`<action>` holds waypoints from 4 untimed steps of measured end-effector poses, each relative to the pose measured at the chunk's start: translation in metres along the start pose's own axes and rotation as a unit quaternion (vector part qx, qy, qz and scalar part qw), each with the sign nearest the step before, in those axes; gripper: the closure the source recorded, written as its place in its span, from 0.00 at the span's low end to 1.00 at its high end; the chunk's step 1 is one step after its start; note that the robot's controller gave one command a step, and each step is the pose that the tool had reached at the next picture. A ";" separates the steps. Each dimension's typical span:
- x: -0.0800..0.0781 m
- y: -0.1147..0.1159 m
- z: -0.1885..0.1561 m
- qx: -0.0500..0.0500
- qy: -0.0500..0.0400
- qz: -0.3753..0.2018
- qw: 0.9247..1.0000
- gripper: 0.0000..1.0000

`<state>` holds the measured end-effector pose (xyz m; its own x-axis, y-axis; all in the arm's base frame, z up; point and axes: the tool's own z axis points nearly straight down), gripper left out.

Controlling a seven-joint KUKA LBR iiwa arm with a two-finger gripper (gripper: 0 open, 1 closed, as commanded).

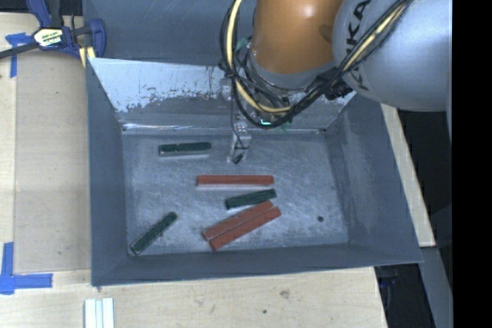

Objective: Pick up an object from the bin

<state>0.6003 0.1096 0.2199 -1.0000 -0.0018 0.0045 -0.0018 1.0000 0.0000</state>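
My gripper (239, 150) hangs below the orange wrist cover, over the back middle of the bin floor. Its thin fingertips look close together with nothing between them. Just below it lies a long reddish-brown bar (234, 181), flat and roughly level. To its left, near the back, rests a dark green bar (184, 150). A shorter dark green bar (250, 200) lies under the reddish one, and two reddish-brown bars (241, 226) sit side by side, slanted, towards the front.
Another dark green bar (154, 233) lies slanted in the front left corner of the bin. The big arm and its cables hang over the bin's back right part.
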 end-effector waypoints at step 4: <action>0.033 -0.049 0.147 -0.001 -0.007 0.010 1.000 1.00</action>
<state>0.5671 0.0607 0.0727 -0.9998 0.0181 -0.0104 0.0181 0.9998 0.0024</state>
